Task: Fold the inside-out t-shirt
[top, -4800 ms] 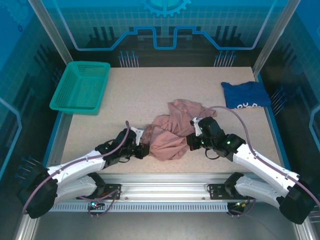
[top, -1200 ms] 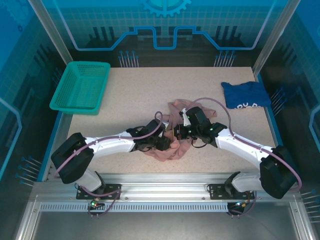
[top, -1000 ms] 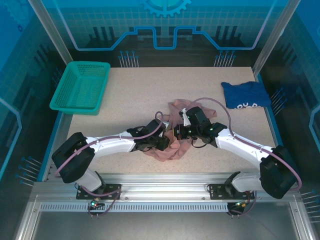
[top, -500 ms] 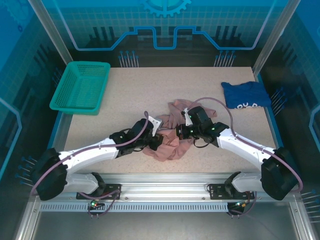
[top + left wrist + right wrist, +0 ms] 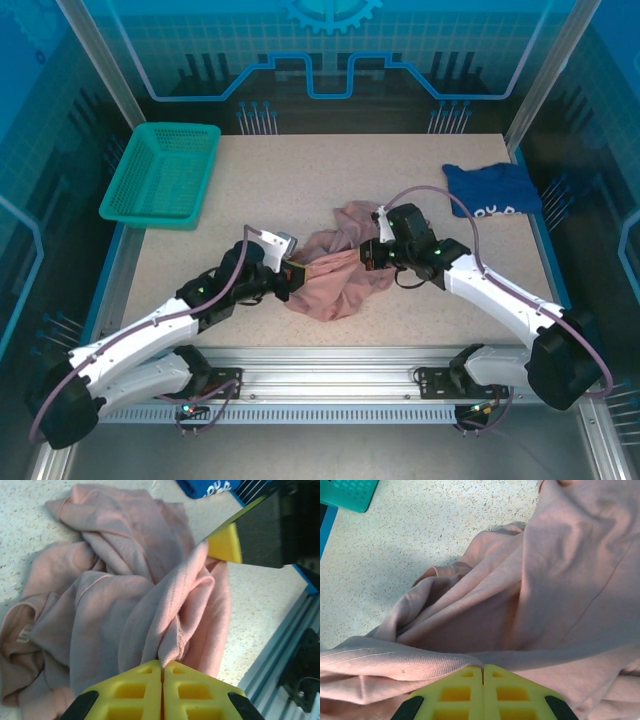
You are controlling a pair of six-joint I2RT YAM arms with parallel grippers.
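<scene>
The pink t-shirt (image 5: 335,278) lies in a crumpled heap on the table (image 5: 300,170), about midway between the table's left and right sides and somewhat nearer its front edge than its back. The left gripper (image 5: 296,270) reaches in high over the table's front left part and meets the heap at its left side. In the left wrist view its yellow fingers (image 5: 135,690) are pressed together, and the left gripper (image 5: 162,666) pinches a raised fold of the t-shirt (image 5: 115,595). That fold runs as a ridge across the heap to a yellow finger of the right gripper (image 5: 225,545) at the other end. The right gripper (image 5: 368,258) comes in from the table's front right part and is held up over the heap's right side. In the right wrist view the right gripper (image 5: 483,671) has its fingers (image 5: 515,692) closed tight against each other, nipping a stitched edge of the t-shirt (image 5: 560,580) that crosses just above the tips. The rest of the cloth sags in loose, overlapping folds onto the speckled table top. A green basket (image 5: 160,175) stands at the table's back left corner, well apart from the heap, and a dark blue shirt (image 5: 492,188) with white print lies bunched by the table's right edge, toward the back.
</scene>
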